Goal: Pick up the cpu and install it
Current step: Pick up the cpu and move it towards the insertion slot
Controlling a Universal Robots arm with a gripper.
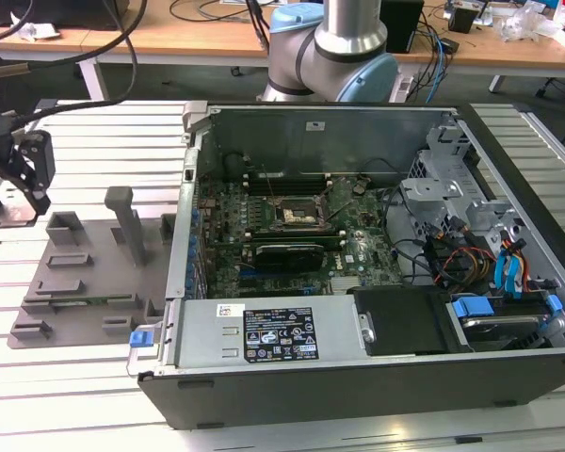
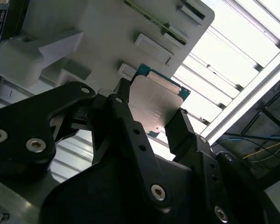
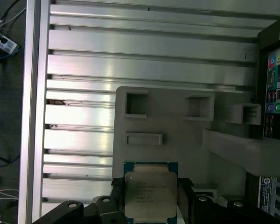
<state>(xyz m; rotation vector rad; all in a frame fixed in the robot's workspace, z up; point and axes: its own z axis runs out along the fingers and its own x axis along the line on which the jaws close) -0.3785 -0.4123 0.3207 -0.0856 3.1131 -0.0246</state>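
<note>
cpu (image 3: 150, 191) clamped by two opposite edges in the tool (image 2: 151, 112), over the grey tray (image 1: 94, 282), at 9 o'clock from the socket (image 1: 297, 212). Judged: pick step; transfer would need a level hold.

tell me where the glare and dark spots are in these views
Second wrist view: the slats blow out to white, the gripper is nearly black against them, and the cpu top shows a soft sheen. First wrist view: bright glare bands across the slats, cpu evenly lit. Exterior view: slats at left glare near white, with the case interior in shade.
</note>
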